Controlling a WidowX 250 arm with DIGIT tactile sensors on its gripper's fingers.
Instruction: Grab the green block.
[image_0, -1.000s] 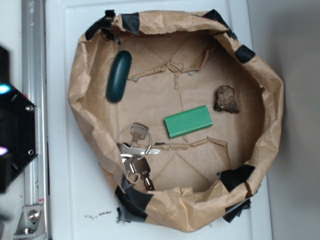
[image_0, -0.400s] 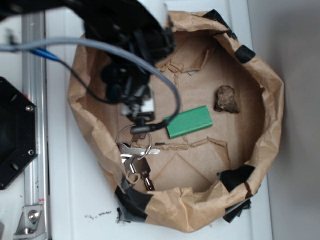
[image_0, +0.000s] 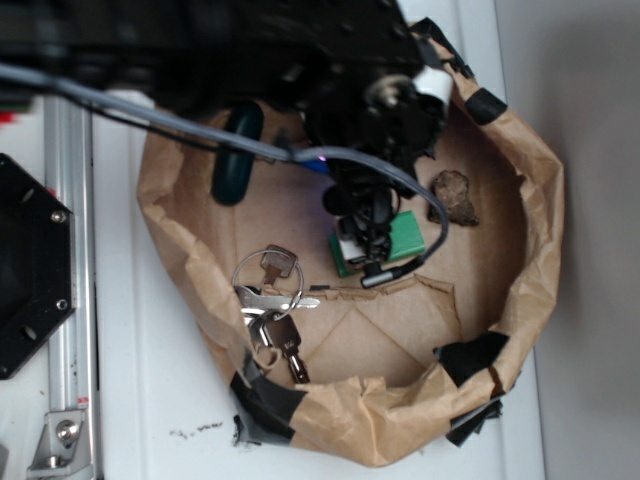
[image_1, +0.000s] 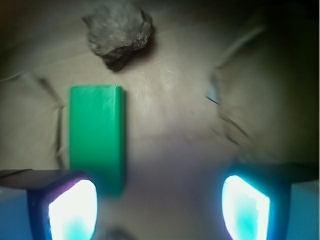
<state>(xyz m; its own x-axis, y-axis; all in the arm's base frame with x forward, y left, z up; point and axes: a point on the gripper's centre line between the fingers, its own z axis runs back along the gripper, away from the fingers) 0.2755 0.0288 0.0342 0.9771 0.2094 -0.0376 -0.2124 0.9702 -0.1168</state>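
**Gripper over green block, jaws apart**

Since the earlier frame, my gripper (image_1: 159, 207) has moved from above the dark teal object to above the green block (image_1: 96, 137). Jaws stand spread, holding nothing. One fingertip (image_1: 72, 210) sits at the block's near end; the other is well apart. Block lies flat on the paper bag's floor (image_0: 390, 330). A rock (image_1: 119, 31) lies just beyond it. A dark teal oval object (image_0: 235, 160) lies near the bag's far wall.
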